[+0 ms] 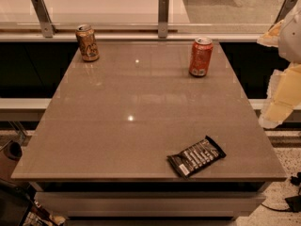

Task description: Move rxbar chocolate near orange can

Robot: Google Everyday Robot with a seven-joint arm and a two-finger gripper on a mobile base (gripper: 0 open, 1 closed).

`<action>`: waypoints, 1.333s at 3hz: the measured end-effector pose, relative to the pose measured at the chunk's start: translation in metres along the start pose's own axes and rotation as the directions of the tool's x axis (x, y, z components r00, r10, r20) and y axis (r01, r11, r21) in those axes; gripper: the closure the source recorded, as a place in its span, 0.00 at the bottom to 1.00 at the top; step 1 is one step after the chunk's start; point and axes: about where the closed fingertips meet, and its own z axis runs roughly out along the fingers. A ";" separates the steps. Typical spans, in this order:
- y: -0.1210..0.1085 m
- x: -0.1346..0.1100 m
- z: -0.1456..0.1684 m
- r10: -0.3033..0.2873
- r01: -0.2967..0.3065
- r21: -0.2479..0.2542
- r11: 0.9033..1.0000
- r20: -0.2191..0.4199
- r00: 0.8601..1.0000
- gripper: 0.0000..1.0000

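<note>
Lying at front of table point(117, 126), rxbar chocolate point(196, 156), orange can point(87, 43) far back left, claw point(278, 105) at right edge, state unclear

Grey-brown glossy counter point(117, 102), black rxbar chocolate point(196, 156) with white lettering, dull tan orange can point(87, 43) with dark brown pattern and silver top, brighter red can point(201, 56) with pale lower band, cream-yellow pincer point(282, 95) at right edge.

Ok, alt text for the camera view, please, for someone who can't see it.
A black rxbar chocolate lies flat at the front right of the table, far from the orange can standing at its back left; a red-orange can stands back right. The gripper hangs at the view's right edge, off the table.
</note>
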 end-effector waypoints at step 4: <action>0.006 -0.009 0.053 -0.114 0.124 -0.031 0.992 0.232 0.966 0.00</action>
